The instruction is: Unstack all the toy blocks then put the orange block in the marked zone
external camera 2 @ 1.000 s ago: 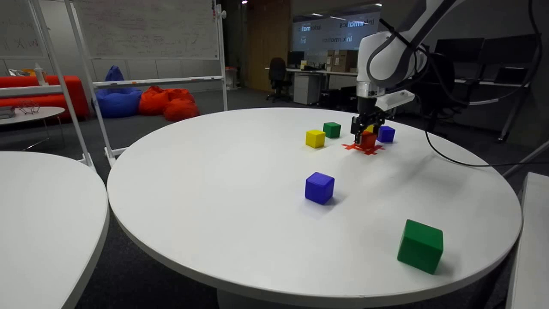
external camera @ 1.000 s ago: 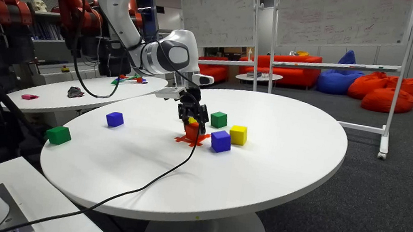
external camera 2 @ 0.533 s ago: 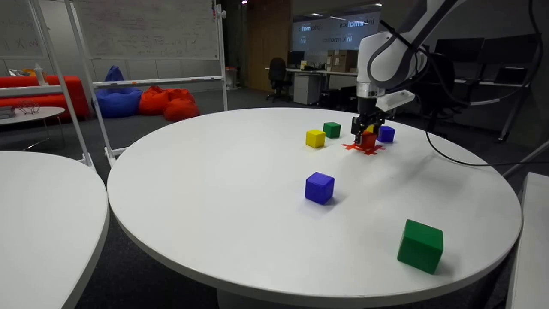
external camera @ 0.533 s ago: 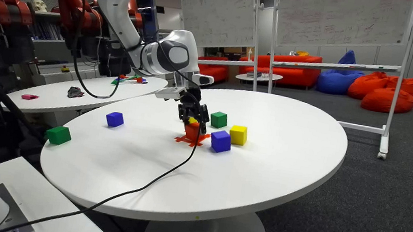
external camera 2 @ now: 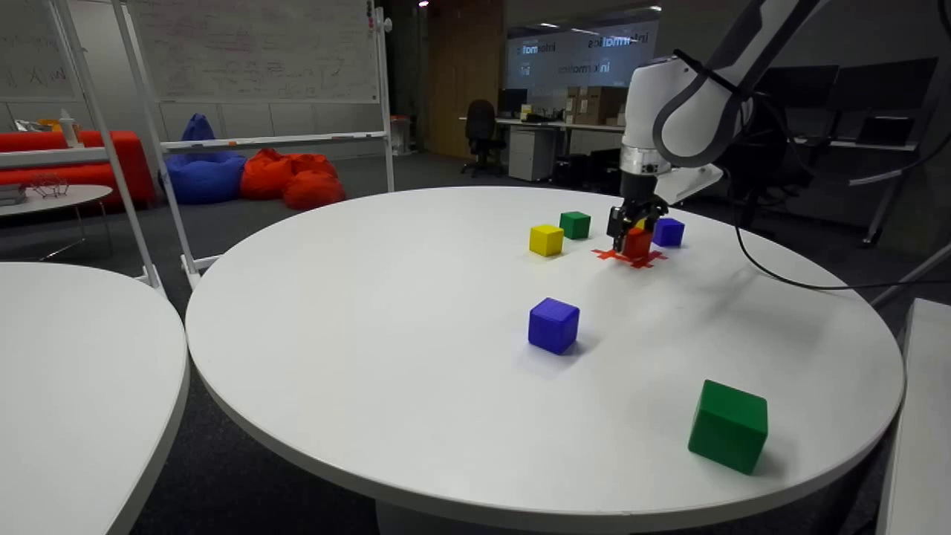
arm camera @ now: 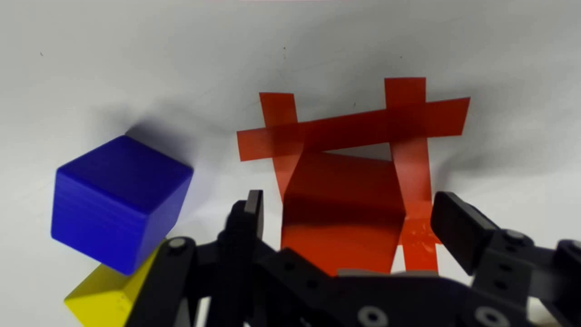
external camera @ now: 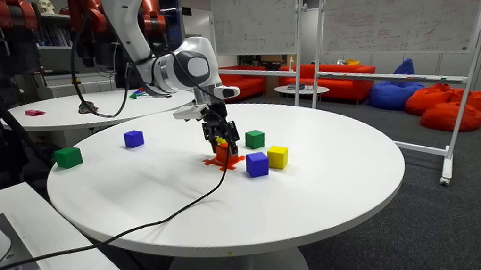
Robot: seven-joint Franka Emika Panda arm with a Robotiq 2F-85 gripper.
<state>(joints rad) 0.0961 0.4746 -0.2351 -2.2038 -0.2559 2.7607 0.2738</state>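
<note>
At lower centre of wrist view, orange block [arm camera: 342,240] on marked zone [arm camera: 354,131], between spread jaws of gripper [arm camera: 349,211], unpinched. Likely light and stiff; best taken by opposite flat sides.

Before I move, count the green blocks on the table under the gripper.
2. In an exterior view, the near green block sits by the edge of the table; the far green block stands behind a yellow block. Both exterior views show both; no others show.
</note>
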